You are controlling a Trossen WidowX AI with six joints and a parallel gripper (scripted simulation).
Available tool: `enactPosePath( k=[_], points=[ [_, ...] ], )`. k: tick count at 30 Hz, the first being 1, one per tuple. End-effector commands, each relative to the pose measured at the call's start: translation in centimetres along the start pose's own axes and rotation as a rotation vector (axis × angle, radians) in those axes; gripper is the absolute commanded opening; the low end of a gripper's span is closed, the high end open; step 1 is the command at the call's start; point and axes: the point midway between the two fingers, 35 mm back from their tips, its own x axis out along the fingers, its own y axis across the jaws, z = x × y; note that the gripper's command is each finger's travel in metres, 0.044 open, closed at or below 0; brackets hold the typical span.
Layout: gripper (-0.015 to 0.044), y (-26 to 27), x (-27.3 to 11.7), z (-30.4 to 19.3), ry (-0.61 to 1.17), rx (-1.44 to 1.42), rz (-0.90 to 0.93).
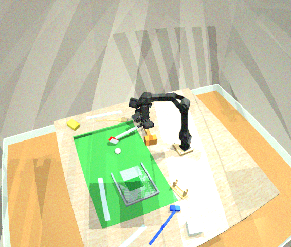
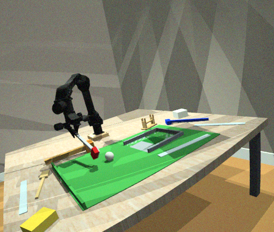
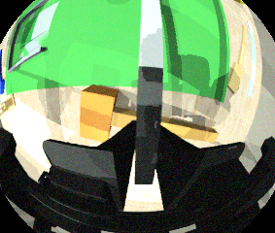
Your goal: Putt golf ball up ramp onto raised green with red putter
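Observation:
My gripper (image 1: 142, 125) (image 2: 75, 135) (image 3: 143, 124) is shut on the dark grip of the red putter. The putter's pale shaft (image 1: 127, 132) (image 2: 84, 141) (image 3: 151, 46) slopes down to its red head (image 1: 111, 138) (image 2: 95, 152), which hangs above the mat with its shadow apart from it. The white golf ball (image 1: 117, 151) (image 2: 109, 156) rests on the green mat, close to the head but apart from it, on its ramp side. The pale ramp (image 1: 129, 173) (image 2: 141, 146) leads up to the darker raised green (image 1: 133, 185) (image 2: 158, 137), enclosed by grey rails. The putter head and the ball are outside the wrist view.
An orange mallet (image 1: 150, 139) (image 2: 67, 154) (image 3: 97, 114) lies beside the mat below the gripper. A blue putter (image 1: 164, 226) (image 2: 187, 121), a wooden stand (image 1: 179, 190) (image 2: 148, 122), a yellow block (image 1: 73, 124) (image 2: 39, 219) and pale strips lie farther off.

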Motion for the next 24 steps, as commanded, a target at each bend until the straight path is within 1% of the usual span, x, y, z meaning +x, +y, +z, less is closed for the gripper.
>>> enactPosePath(
  k=[1,17,24],
  points=[
    [0.0000,0.0,0.5,0.0,0.001,0.004,-0.002],
    [0.0000,0.0,3.0,0.0,0.001,0.004,-0.002],
    [0.0000,0.0,2.8,0.0,0.000,0.000,0.000]
  ],
)
